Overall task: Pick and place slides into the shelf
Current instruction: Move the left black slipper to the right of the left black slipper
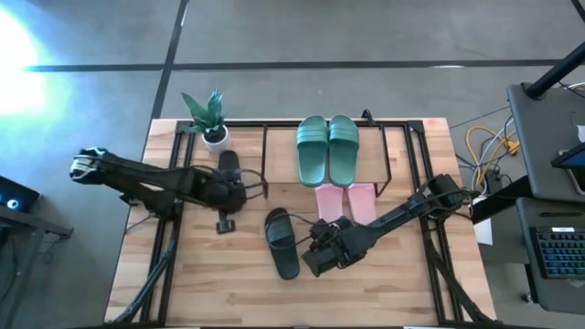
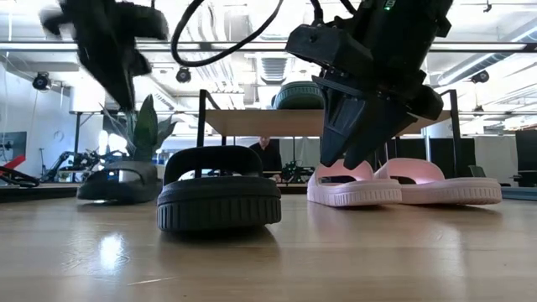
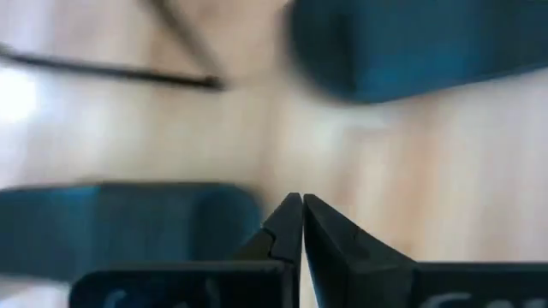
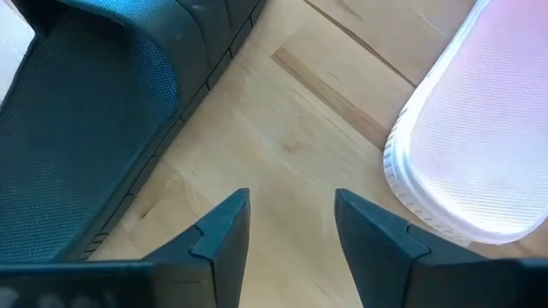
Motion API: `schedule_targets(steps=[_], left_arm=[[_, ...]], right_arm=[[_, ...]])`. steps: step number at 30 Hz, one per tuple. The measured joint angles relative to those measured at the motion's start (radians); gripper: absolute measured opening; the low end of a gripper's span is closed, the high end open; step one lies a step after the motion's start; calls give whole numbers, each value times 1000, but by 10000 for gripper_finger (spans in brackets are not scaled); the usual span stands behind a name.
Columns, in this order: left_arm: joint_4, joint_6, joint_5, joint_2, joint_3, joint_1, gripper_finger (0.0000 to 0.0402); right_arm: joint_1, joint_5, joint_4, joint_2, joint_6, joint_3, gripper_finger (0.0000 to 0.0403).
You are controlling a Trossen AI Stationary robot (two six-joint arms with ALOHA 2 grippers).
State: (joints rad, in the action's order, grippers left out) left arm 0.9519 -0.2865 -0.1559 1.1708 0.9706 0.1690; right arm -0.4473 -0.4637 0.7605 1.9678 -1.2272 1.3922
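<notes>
Slides: I saw the dark green rubber pair [image 1: 327,149] on the black-framed wooden shelf [image 1: 402,151], the pale pink pair [image 1: 347,200] beneath. At six o'clock of those, my right gripper [image 1: 315,245] hovered, fingers apart and empty, beside one black slide [image 1: 281,241] on the tabletop [image 1: 228,288]. At nine o'clock, my left gripper [image 3: 301,224] had fingers closed, empty, above the other black slide [image 1: 228,168].

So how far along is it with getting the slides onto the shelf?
Done: the green pair sits on the shelf top. The pink pair lies below it. In hand: nothing; the right gripper hangs open between a black slide and the pink ones. The left gripper, shut, is near the other black slide.
</notes>
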Motion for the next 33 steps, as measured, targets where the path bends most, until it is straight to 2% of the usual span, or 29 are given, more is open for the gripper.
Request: schedule_targets(steps=[1,3,7,10,15,20,26,30,33], left_arm=[[-1,-18,28,-29,12,9,0],[-1,-50,9,-78,29,31,0],[42,-136,-216,-152,36,67,0],[74,-149,-288,-160,33,76,0],[92,-115,-305,-73,-13,95,9],[98,-104,-355,82,-71,137,59],[136,-263,-588,203,-78,204,130],[129,-352,-613,240,-109,215,162],[130,-424,-612,259,-150,214,171]], right_arm=[[0,0,-1,0,1,0,161],[0,0,0,0,12,2,155],[0,-2,-1,0,39,6,144],[0,-2,-1,0,56,6,138],[0,-5,0,0,58,6,137],[0,-5,10,0,58,5,141],[0,-1,18,0,52,4,137],[0,-1,18,0,49,2,138],[0,-1,19,0,49,-1,138]])
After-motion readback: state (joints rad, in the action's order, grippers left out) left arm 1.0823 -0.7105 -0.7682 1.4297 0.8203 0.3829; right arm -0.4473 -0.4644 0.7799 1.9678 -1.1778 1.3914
